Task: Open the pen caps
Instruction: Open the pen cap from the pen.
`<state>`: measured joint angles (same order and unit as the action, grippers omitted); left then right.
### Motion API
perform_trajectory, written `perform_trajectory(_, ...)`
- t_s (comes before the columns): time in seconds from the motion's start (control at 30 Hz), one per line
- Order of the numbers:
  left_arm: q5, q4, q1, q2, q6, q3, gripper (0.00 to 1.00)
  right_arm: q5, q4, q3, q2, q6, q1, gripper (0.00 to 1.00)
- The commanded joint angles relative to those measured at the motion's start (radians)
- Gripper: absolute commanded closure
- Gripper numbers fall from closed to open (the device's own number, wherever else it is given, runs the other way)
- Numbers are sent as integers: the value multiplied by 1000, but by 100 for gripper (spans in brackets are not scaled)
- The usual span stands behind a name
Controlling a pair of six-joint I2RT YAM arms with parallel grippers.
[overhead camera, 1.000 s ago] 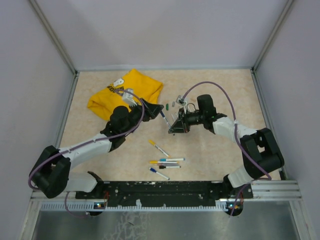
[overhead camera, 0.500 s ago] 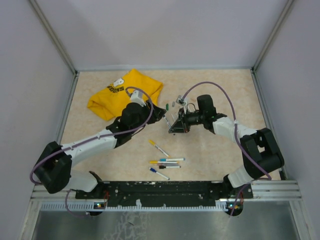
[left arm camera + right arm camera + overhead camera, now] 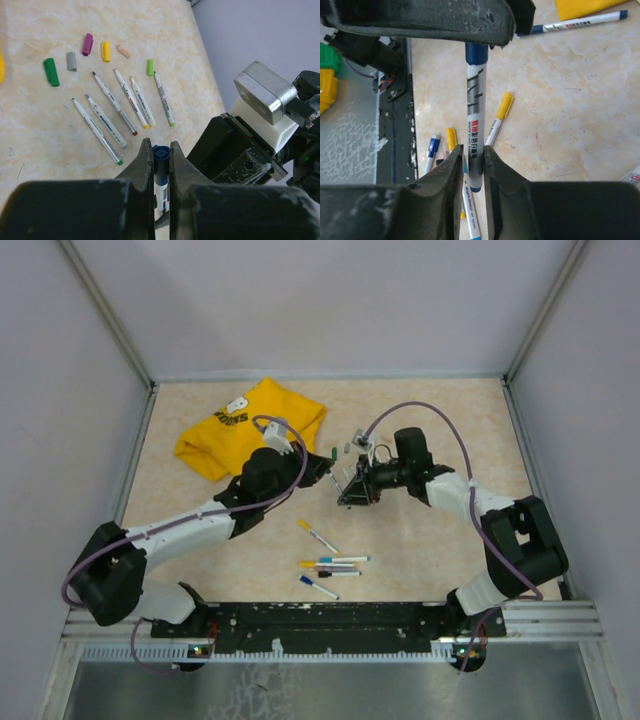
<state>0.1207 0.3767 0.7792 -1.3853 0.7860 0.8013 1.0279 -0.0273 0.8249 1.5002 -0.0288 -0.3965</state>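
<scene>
A white pen with a blue cap hangs above the table between the two arms. My left gripper is shut on that blue cap. My right gripper is slightly open around the barrel's other end. In the top view the left gripper and right gripper meet at mid-table. Several uncapped pens lie below, with loose pen caps beside them: green, grey, purple, yellow.
Several capped pens lie near the front edge, and another one lies by the yellow T-shirt at the back left. Metal frame posts and grey walls bound the table.
My left arm swung right to the pen that the right gripper held, and its jaws closed on the blue cap. The right arm has barely moved.
</scene>
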Motion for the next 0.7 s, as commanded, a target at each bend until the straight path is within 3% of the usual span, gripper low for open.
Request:
perform_trajectory(0.0,-73,171,-1,36,-55,-81,100,180,-206,9,-23,145,11,73)
perform_trajectory(0.1,-135,306,-3,56,-70,-138,100,224,-314,-20,-20,240,15,63)
perform_trajectory(0.3,-255,445,-12,24,-68,-166,100,243,-416,-43,-13,332,15,62)
perform_trajectory(0.37,-276,487,-14,13,-61,-173,100,253,-430,-45,-8,349,15,68)
perform_trajectory(0.5,-270,507,-19,7,-62,-177,100,272,-442,-41,8,370,14,100)
perform_trajectory(0.53,-271,505,-21,5,-62,-176,100,275,-443,-39,11,374,15,100)
perform_trajectory(0.57,-270,499,-26,5,-63,-174,98,277,-444,-38,12,376,15,100)
perform_trajectory(0.67,-255,467,-35,11,-56,-175,68,253,-427,-33,8,368,15,100)
